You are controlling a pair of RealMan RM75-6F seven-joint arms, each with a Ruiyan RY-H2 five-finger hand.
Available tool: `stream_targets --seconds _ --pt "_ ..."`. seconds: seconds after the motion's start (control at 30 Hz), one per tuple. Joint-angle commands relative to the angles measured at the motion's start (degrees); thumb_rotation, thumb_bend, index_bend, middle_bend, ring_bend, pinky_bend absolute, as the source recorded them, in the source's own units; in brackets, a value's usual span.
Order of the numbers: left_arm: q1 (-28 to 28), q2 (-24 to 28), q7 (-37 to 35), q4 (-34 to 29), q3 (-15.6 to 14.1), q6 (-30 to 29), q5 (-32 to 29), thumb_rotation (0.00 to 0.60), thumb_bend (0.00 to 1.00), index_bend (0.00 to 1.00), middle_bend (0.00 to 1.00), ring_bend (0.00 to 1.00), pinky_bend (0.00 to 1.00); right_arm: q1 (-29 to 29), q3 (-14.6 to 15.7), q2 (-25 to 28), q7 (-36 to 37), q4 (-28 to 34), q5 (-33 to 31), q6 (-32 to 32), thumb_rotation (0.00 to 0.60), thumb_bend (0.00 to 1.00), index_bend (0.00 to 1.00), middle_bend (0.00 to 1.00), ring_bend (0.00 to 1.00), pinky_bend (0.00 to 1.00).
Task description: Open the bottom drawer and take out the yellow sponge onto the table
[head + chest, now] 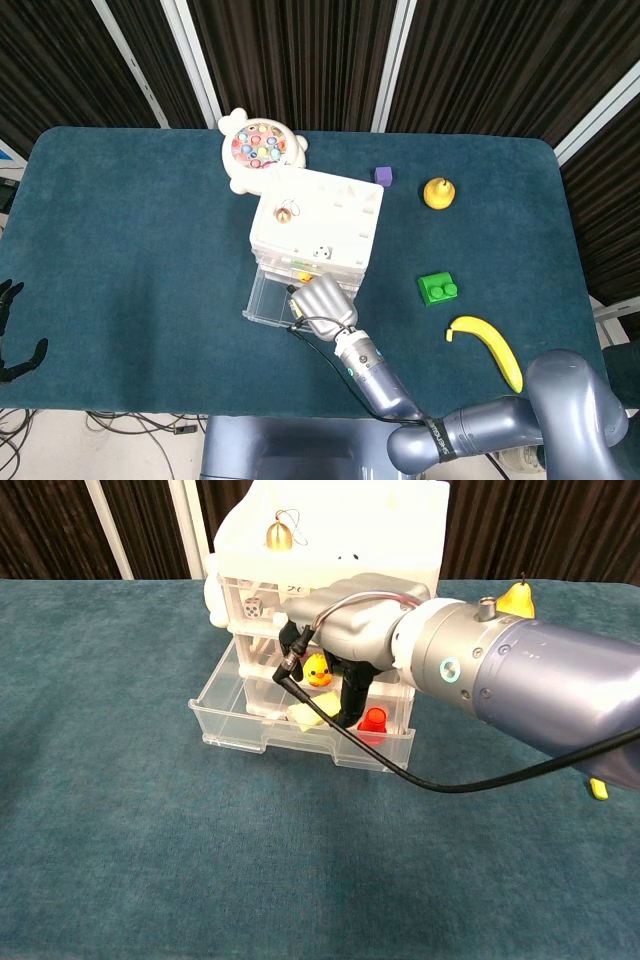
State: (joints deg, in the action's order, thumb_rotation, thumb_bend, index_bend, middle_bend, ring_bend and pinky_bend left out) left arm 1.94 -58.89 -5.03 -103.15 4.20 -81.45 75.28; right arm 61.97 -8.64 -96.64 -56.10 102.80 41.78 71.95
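Observation:
The white drawer cabinet (320, 215) (330, 540) stands mid-table with its clear bottom drawer (262, 298) (300, 742) pulled out. The yellow sponge (303, 713) lies flat inside that drawer, left of a small red piece (373, 720). My right hand (322, 300) (350, 655) hangs over the drawer with its dark fingers (350, 702) pointing down inside, their tips at the sponge's right end. I see no closed grip on the sponge. In the head view the hand hides the sponge. My left hand (28, 360) shows only as spread dark fingers at the far left edge, off the table.
A small yellow duck (318, 668) sits in the half-open middle drawer. Right of the cabinet lie a green block (438, 289), a banana (487, 350) (598, 788), a yellow pear and a purple cube (383, 175). A fishing-game toy (262, 148) stands behind the cabinet.

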Motion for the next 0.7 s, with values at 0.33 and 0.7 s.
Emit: stream_targets --seconds 0.33,0.7 --pt "0.1 0.0 0.1 0.0 0.0 0.1 -0.1 0.600 0.36 0.03 0.00 0.00 0.00 2.0 -1.1 -0.5 -3.2 -2.5 -1.6 -3.2 0.600 0.20 0.41 1.00 1.00 1.00" --pt "0.1 0.2 -0.1 0.0 -0.1 0.5 -0.1 0.600 0.36 0.03 0.00 0.00 0.00 4.7 -2.1 0.4 -6.0 -3.9 -5.5 -6.9 0.600 0.20 0.41 1.00 1.00 1.00"
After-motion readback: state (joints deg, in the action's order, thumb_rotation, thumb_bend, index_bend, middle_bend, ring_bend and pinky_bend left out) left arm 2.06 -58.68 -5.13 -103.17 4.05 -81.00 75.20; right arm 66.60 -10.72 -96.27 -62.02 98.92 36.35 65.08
